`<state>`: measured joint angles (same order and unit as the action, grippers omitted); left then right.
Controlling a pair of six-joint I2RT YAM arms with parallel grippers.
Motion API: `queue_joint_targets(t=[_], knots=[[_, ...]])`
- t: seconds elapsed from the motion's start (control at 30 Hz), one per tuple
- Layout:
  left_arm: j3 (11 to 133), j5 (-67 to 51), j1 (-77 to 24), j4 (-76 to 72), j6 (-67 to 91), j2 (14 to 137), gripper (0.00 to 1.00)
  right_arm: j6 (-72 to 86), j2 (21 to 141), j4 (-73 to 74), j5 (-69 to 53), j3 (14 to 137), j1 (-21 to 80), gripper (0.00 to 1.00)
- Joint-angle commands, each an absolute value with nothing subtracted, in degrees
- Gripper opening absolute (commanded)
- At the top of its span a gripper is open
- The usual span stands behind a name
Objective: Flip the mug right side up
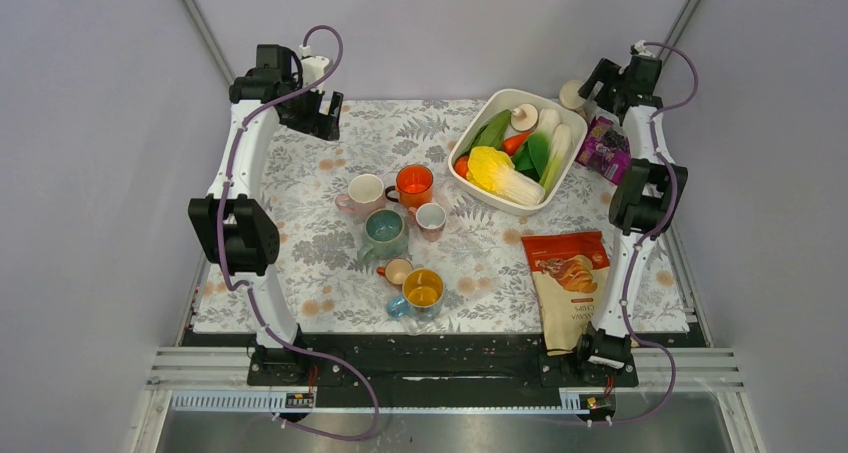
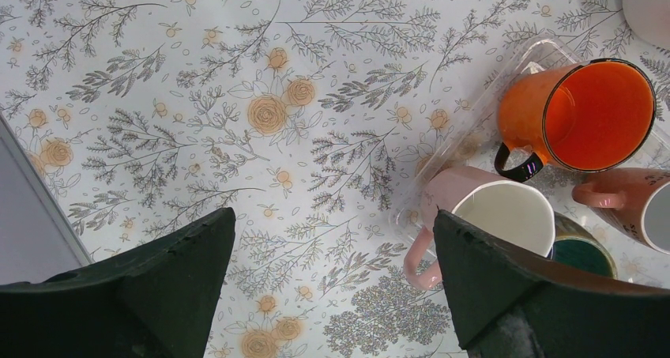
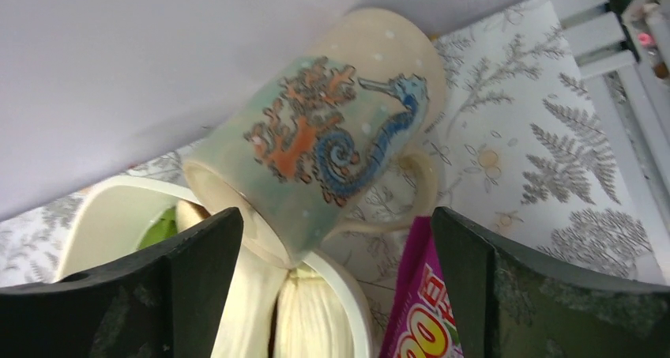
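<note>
**Tight corner around the overturned mug**

The tabletop (image 1: 300, 273), covered by a floral cloth, carries the task's thing at its far right corner. There the cream ceramic mug with a blue seahorse picture (image 3: 332, 137) stands upside down, base up. It stands just beside the white oval dish of vegetables (image 3: 95, 208) on one side and the purple glossy snack packet (image 1: 603, 148) on the other. Whether it touches either of them cannot be told.

The right gripper (image 3: 336, 239) is wide open and holds nothing, with the mug framed between its two fingers further ahead. The left gripper (image 2: 332, 224) is also spread open and empty, above the bare cloth near the orange enamel mug (image 2: 585, 113), well apart from the task.

The main risk is probably the crowding. When closing, a finger could push on the rim of the dish or trap the packet, so the hold becomes crooked. The glazed wall looks smooth and round. A weak pinch may let the mug turn or slip during the flip, and it could fall into the vegetables. The curved cream handle (image 3: 423, 192) points toward the packet and may catch it when the mug rotates. The cloth may also drag if the mug is slid.
</note>
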<state>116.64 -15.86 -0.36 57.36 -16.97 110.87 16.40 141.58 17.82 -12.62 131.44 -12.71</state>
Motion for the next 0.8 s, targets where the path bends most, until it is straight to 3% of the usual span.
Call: queue_joint_targets(t=[0.0,0.27,0.77], knots=[[119.0,-17.3,0.0,56.1,-16.5,110.6,0.99,8.3,134.7,19.0,-5.3,129.5,-9.8,0.99],[119.1,-17.1,0.0,56.1,-16.9,110.9,0.99,-14.7,135.9,21.7,18.1,135.1,-0.7,0.99],[118.9,-17.6,0.0,56.1,-16.5,110.8,0.99,-35.0,146.1,12.7,38.1,138.5,4.8,0.99]])
